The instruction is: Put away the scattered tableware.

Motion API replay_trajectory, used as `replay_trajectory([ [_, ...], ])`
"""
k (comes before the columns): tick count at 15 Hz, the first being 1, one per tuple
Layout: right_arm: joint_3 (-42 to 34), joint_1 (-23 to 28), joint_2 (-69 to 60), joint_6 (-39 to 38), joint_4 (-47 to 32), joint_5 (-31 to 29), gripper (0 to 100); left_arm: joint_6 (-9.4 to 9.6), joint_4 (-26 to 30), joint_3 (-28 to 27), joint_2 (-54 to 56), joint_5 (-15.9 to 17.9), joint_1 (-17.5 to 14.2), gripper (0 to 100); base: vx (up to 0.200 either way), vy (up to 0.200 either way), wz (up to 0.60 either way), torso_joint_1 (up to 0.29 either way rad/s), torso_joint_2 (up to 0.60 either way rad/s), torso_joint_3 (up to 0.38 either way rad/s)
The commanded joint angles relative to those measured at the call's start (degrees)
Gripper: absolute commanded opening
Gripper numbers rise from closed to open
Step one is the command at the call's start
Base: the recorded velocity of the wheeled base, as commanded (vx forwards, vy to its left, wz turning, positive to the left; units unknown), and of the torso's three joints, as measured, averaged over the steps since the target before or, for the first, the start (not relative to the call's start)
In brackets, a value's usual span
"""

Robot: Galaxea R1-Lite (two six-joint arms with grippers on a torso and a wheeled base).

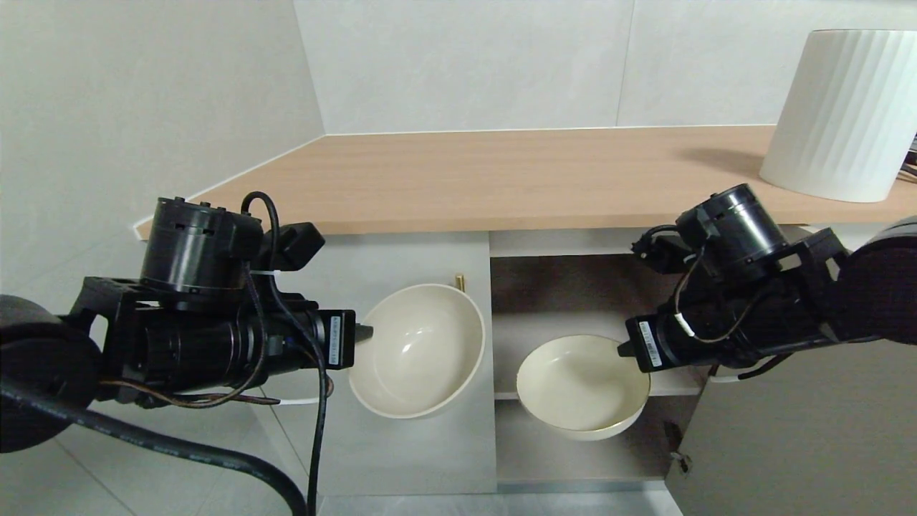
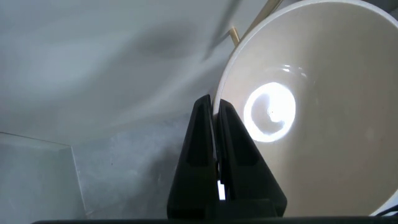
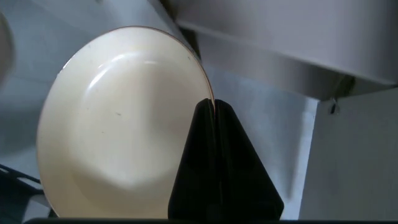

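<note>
Two cream bowls hang in front of an open cabinet below the wooden counter. My left gripper [image 1: 364, 332] is shut on the rim of the deeper bowl [image 1: 417, 351], held tilted before the closed left door; the wrist view shows the bowl [image 2: 311, 106] pinched at its edge by the gripper [image 2: 215, 107]. My right gripper [image 1: 625, 349] is shut on the rim of the shallower bowl [image 1: 582, 385], which hangs level at the cabinet opening, over the shelf's front edge. In the right wrist view that bowl [image 3: 118, 124] sits clamped in the gripper [image 3: 214, 107].
The cabinet [image 1: 573, 287] has a grey shelf [image 1: 530, 326] and a lower compartment. Its right door [image 1: 788, 437] stands swung open beside my right arm. A small brass knob [image 1: 459, 282] sticks out on the left door. A ribbed white container [image 1: 845, 115] stands on the counter [image 1: 501, 175].
</note>
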State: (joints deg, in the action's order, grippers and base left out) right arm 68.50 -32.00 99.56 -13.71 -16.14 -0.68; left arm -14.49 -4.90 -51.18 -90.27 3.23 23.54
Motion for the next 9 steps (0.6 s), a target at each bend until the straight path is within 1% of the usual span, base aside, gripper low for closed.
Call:
replay_trajectory([
  [1,-0.8,-1.6,5.9,0.7,0.0,-0.6,0,-0.01,0.0,0.0,-0.1,0.0,0.0,0,0.000,0.000,0.00,0.000,0.00,0.000],
  [4,-0.6,-1.9,12.1,0.6,0.1,-1.8,0,-0.01,0.0,0.0,0.0,0.0,0.0,0,0.000,0.000,0.00,0.000,0.00,0.000],
  [5,-0.7,-1.9,14.0,0.4,1.3,-1.9,0,-0.01,0.0,0.0,0.0,0.0,0.0,0,0.000,0.000,0.00,0.000,0.00,0.000],
  [6,-1.4,-1.6,16.9,0.2,5.3,-2.0,0,-0.01,0.0,0.0,0.0,0.0,0.0,0,0.000,0.000,0.00,0.000,0.00,0.000],
  [9,-2.0,2.1,24.3,-0.7,16.4,-2.6,0,-0.01,0.0,0.0,-0.1,0.0,0.0,0,0.000,0.000,0.00,0.000,0.00,0.000],
])
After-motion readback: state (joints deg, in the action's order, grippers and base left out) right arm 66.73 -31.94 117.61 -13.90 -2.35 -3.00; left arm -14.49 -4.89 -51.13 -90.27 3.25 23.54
